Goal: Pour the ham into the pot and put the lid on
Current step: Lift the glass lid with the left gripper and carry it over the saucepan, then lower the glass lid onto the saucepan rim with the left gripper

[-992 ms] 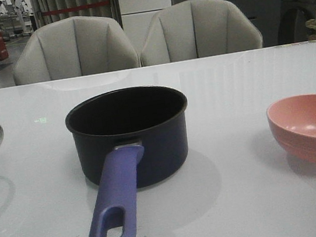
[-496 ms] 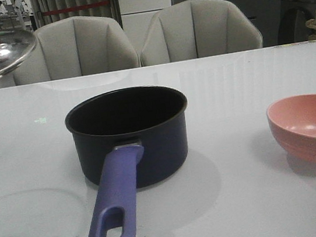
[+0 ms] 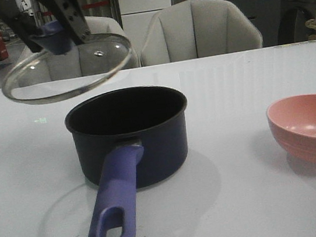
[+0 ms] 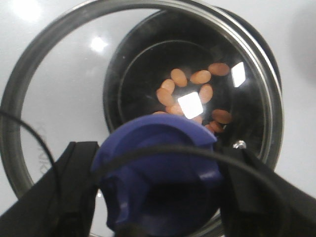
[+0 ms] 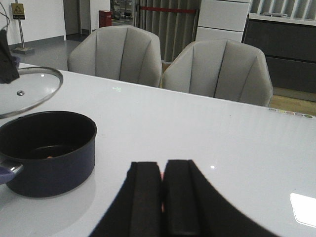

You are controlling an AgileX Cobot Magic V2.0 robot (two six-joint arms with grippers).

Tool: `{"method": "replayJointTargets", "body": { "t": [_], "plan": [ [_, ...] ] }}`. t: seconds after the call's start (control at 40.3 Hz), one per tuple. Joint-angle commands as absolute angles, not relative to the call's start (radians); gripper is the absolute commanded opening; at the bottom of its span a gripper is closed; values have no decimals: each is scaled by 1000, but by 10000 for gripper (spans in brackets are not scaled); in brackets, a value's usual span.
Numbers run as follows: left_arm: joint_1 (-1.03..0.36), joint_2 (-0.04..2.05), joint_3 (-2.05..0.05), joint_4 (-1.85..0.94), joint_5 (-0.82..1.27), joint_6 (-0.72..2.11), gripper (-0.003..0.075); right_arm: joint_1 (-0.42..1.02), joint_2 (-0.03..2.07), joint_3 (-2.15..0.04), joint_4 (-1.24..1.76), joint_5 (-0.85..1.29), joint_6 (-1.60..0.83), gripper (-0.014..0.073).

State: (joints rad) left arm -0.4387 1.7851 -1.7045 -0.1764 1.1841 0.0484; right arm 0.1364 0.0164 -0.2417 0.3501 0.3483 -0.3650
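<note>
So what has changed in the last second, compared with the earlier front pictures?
The lid, held by its knob in the left gripper, rose from the table's left edge and travelled right; it now hangs tilted over the pot's left side. The pot, the ham inside it and the bowl stayed put.

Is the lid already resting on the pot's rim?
No: in the front view the lid hangs tilted in the air above the pot, held by its knob in the left gripper.
</note>
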Motion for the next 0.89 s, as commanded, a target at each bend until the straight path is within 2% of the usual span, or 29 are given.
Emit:
{"method": "replayJointTargets", "body": {
  "t": [0.0,0.422,0.868],
  "plan": [
    [-479,1777,-1777,-199,1142,38,114,138,27,-267,363,271,-376,145],
    [-501,1954,-1986,-193,1286,38,114,138,27,-267,363,271,-376,145],
    [-520,1989,-1997,-188,1286,38,114,138,27,-267,363,271,-376,145]
  ]
}}
